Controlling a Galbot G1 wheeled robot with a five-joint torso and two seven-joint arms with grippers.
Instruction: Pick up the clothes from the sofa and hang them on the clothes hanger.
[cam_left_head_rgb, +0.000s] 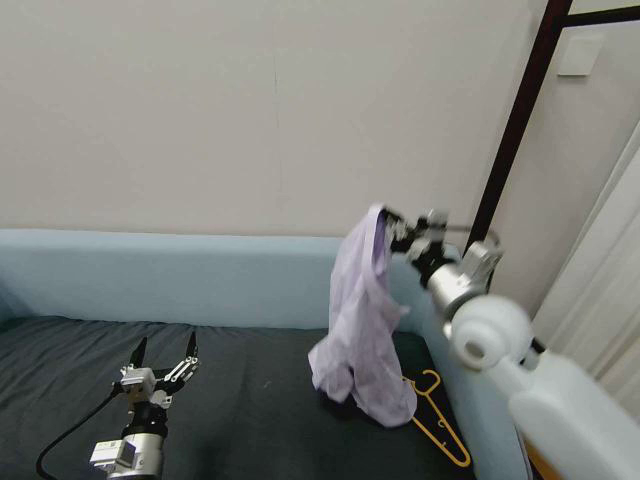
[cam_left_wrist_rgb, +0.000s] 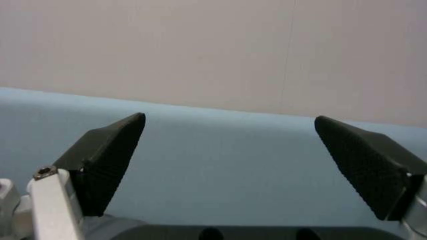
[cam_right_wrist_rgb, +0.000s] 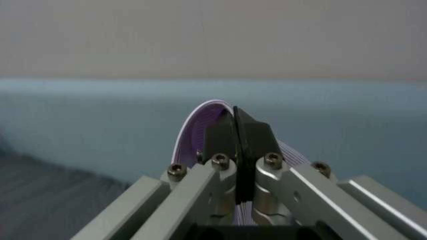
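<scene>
Your right gripper (cam_left_head_rgb: 392, 222) was raised at the right end of the sofa (cam_left_head_rgb: 200, 275), level with the top of the pale blue backrest. Its fingers (cam_right_wrist_rgb: 252, 134) were clenched on the top edge of the lavender garment (cam_left_head_rgb: 360, 320). In the right wrist view you could see the two black pads pressed together, with a fold of finely striped purple cloth (cam_right_wrist_rgb: 197, 125) arching out from between them.

The garment hung straight down from that pinch in a long, bunched drape in front of the backrest. Its lower end reached the dark seat cushion (cam_left_head_rgb: 240, 400). You could not tell whether the hem rested there or only brushed it.

A yellow clothes hanger (cam_left_head_rgb: 440, 415) lay flat on the seat just beside the garment's lower end, close to the sofa's right side wall. A black pole (cam_left_head_rgb: 515, 130) rose at a slant against the wall behind your right arm.

Your left gripper (cam_left_head_rgb: 162, 358) sat low over the left part of the seat, well apart from the garment. Its fingers (cam_left_wrist_rgb: 107, 160) were spread wide and held nothing. In the left wrist view they framed the blue backrest and the plain wall (cam_left_wrist_rgb: 200, 45) above it.
</scene>
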